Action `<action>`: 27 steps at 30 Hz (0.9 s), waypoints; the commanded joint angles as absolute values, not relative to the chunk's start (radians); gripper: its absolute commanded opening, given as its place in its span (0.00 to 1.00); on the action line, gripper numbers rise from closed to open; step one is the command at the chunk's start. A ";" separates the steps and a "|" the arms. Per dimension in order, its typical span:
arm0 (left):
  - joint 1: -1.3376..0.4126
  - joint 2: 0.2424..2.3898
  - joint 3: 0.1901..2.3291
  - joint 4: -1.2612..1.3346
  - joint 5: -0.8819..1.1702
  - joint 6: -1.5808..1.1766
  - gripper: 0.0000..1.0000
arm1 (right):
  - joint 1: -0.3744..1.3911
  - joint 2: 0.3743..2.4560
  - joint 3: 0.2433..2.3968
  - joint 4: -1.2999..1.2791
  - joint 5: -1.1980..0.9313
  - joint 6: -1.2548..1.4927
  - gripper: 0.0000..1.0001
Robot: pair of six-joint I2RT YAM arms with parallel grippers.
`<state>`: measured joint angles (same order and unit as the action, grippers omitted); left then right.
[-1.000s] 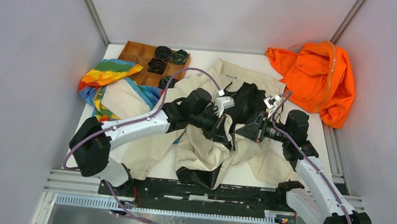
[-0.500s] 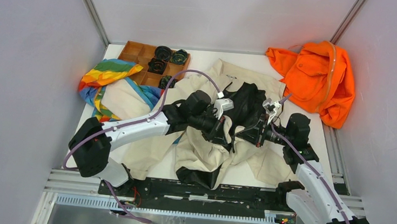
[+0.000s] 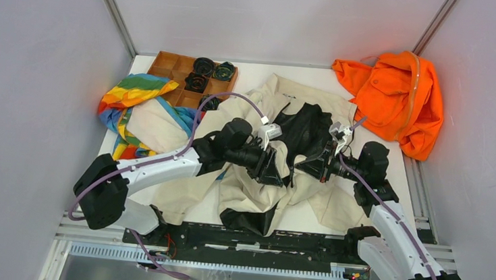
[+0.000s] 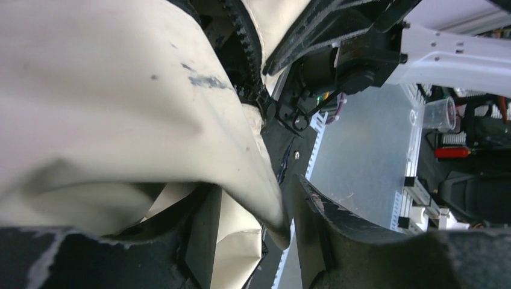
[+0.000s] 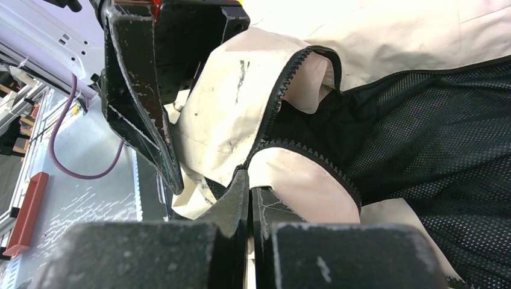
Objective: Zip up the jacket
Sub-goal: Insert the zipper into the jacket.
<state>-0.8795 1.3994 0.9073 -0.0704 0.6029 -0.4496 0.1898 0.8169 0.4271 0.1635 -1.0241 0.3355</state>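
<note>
Left tool stands with its two fingers parted. A fold of the beige long-sleeved fabric jacket hangs loose in the gap between them, not pinched. Just beyond its tips runs the jacket's dark toothed zipper, and the right arm's black wrist housing sits close behind that.

Right tool has its fingers pressed together. They nip the jacket's edge where the two rows of zipper teeth converge. Above its tips the two rows spread apart, and the black mesh lining shows to the right of the grip. The left tool's scuffed black fingers hang near, up and to the left of the right tool's tips.

From the top camera the two tools face each other tip to tip, the left tool near the right tool, with a bunched ridge of jacket between them. The jacket lies crumpled across the middle of the white bench, under and around both tools, its front open and the zipper undone.

A bright orange garment lies beyond the right tool, at the far right corner. A rainbow-striped cloth and a brown wooden compartment tray holding dark round pieces lie beyond the left tool, to its far left.
</note>
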 commanded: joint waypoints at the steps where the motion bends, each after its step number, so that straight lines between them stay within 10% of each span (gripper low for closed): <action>1: -0.866 1.369 0.887 0.063 0.579 -0.553 0.57 | 0.188 0.797 0.437 0.222 -1.037 0.330 0.00; 15: -0.863 1.397 0.853 0.191 0.528 -0.713 0.52 | 0.188 0.787 0.421 0.243 -1.040 0.345 0.00; 20: -0.864 1.412 0.847 0.212 0.545 -0.735 0.33 | 0.189 0.784 0.415 0.264 -1.041 0.358 0.00; 23: -0.863 1.418 0.834 0.244 0.568 -0.749 0.05 | 0.190 0.785 0.412 0.277 -1.042 0.370 0.00; 27: -0.865 1.429 0.835 0.240 0.605 -0.739 0.02 | 0.189 0.788 0.410 0.280 -1.028 0.393 0.00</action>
<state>-0.8642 1.4132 0.8364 0.1909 0.5552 -0.7116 0.1898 0.7994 0.4103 0.2138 -1.0317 0.3626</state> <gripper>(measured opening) 0.045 0.010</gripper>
